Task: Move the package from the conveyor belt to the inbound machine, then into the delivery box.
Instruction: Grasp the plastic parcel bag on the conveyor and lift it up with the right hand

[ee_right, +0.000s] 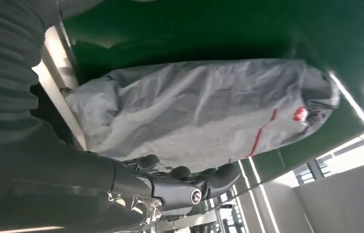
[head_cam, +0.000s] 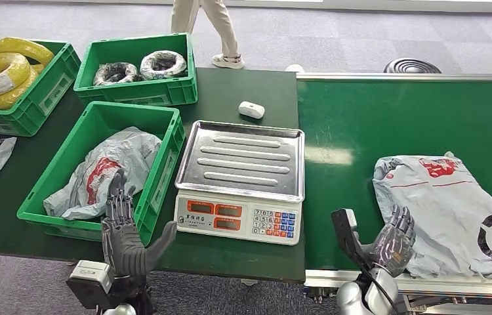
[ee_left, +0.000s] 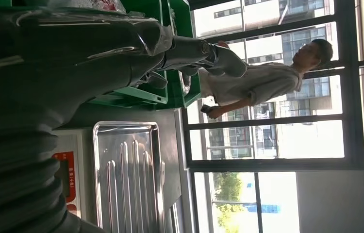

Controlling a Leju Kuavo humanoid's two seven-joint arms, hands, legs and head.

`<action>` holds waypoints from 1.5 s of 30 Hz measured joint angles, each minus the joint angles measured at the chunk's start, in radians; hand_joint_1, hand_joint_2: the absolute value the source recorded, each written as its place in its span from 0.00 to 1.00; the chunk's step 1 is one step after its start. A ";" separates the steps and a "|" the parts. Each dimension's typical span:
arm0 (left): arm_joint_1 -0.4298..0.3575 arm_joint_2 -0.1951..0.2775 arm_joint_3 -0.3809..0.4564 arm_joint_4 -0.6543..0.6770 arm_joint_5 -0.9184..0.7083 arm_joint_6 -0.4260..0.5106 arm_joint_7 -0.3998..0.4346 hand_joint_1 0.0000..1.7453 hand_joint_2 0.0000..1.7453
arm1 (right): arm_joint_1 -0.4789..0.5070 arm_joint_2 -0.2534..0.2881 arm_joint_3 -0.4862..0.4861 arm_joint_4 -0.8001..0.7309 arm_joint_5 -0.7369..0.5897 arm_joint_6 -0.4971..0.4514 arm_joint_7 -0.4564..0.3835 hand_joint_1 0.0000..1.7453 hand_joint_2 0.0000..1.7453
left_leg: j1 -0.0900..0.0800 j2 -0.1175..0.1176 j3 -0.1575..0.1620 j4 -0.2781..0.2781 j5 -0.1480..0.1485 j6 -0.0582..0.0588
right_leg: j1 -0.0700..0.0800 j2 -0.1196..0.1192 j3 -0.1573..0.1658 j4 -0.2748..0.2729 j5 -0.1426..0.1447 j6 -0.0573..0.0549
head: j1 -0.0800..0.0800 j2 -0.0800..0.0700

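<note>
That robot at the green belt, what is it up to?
It is sorting parcels. A grey package lies on the conveyor belt, and the right hand is at its near edge, not yet clearly gripping it. The scale beside the belt has nothing on its tray. The left hand is open at the green bin, which already holds another grey bag. A person walks past behind the table.
</note>
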 joint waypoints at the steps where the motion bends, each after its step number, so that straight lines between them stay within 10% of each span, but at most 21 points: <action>1: -0.003 -0.002 0.003 0.001 -0.001 -0.002 0.002 0.00 1.00 | 0.000 -0.004 -0.009 0.008 0.005 0.000 -0.005 0.00 1.00 | 0.000 0.000 0.000 0.000 0.000 0.000 | 0.000 0.000 0.000 0.000 0.000 0.000 | 0.000 0.000; 10: -0.016 -0.018 0.028 0.013 -0.017 -0.018 0.008 0.00 1.00 | 0.028 0.040 0.041 -0.265 -0.129 -0.004 -0.292 0.00 1.00 | 0.000 0.001 0.000 0.000 0.000 0.000 | 0.001 0.000 -0.001 0.001 0.000 0.000 | 0.000 0.000; 23: -0.024 -0.024 0.038 0.034 -0.021 -0.016 -0.002 0.00 1.00 | 0.053 0.065 0.098 -0.569 -0.274 -0.003 -0.407 0.00 1.00 | 0.000 0.000 0.000 0.000 0.000 0.000 | 0.000 0.000 0.000 0.001 0.000 0.000 | 0.000 0.000; 28: -0.003 -0.025 0.042 0.041 -0.021 0.017 -0.028 0.00 1.00 | 0.051 0.061 0.146 -0.638 -0.165 -0.002 -0.161 0.00 1.00 | 0.000 0.001 0.000 0.000 0.000 0.000 | 0.001 0.001 0.000 0.001 0.000 0.000 | 0.000 0.000; 33: 0.031 -0.023 0.057 0.027 -0.019 0.014 -0.031 0.00 1.00 | 0.005 -0.039 0.140 -0.393 -0.190 0.048 0.167 0.00 1.00 | 0.000 0.000 0.000 0.000 0.000 0.000 | 0.000 0.000 0.001 0.000 0.000 0.000 | 0.000 0.000; 39: 0.032 -0.015 0.064 0.025 -0.013 0.000 -0.026 0.00 1.00 | -0.126 -0.216 0.073 -0.044 -0.278 0.087 0.195 0.00 1.00 | -0.003 -0.001 0.000 0.001 0.001 0.002 | -0.002 -0.001 0.001 0.000 0.001 0.002 | 0.000 0.000; 45: 0.035 -0.008 0.067 0.016 -0.032 -0.004 -0.006 0.00 1.00 | -0.163 -0.260 0.030 0.087 -0.279 0.121 0.203 0.00 1.00 | -0.003 -0.001 0.000 0.000 0.001 0.002 | -0.002 -0.001 0.000 0.000 0.001 0.002 | 0.000 0.000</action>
